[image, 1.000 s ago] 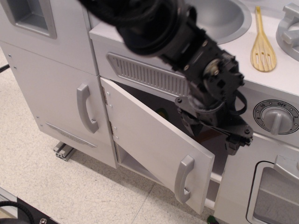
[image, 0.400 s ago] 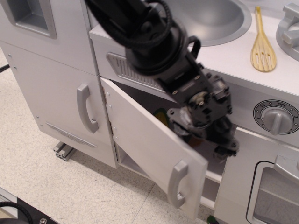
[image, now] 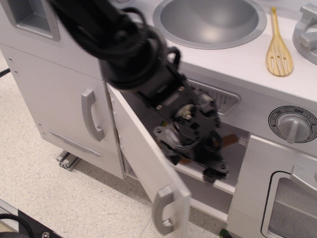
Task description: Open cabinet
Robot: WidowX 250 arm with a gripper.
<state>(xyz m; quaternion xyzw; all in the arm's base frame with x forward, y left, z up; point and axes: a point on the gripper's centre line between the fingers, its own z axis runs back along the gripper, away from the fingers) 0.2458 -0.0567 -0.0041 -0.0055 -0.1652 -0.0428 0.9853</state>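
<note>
Behind door | cabinet point(image: 143, 158) swung wide | end effector point(image: 205, 166) grip unclear, interior mostly hidden

Your gripper point(image: 210, 166) sits inside the mouth of the cabinet point(image: 148, 168), just behind the inner face of its door, which stands swung well out on its left hinges with the loop handle point(image: 162, 215) at the free edge. Whether the fingers are apart or closed you cannot tell here. On top lie the sink bowl point(image: 210, 20) and a wooden spoon point(image: 279, 47).
</note>
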